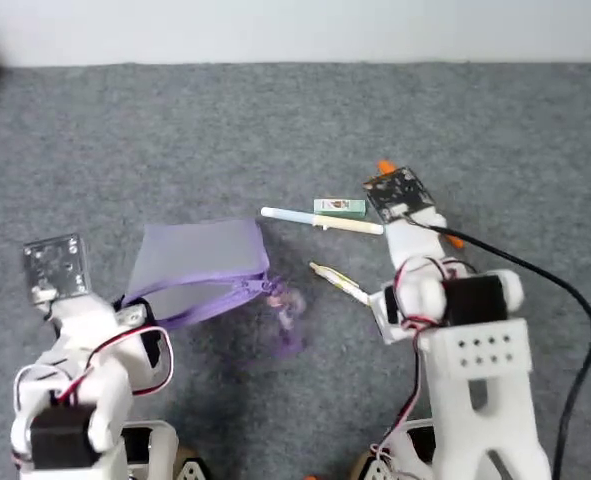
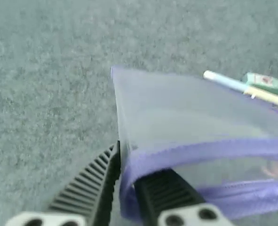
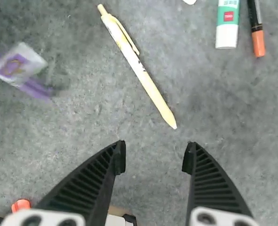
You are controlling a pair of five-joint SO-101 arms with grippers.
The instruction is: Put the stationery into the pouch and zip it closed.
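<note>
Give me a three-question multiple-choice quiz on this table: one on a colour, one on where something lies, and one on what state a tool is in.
1. What colour is the pouch?
A. Red
B. Green
C. Purple

2. Where does the yellow pen lie?
A. Inside the pouch
B. On the grey table, outside the pouch
C. Clamped in a tool

3. What state is the right tool in?
A. Open, holding nothing
B. Shut on the pen
C. Shut on the pouch

Answers:
1 C: its see-through sides and zip band are purple.
2 B: the pen lies bare on the table ahead of the right tool.
3 A: its fingers stand apart, with only table between them.
</note>
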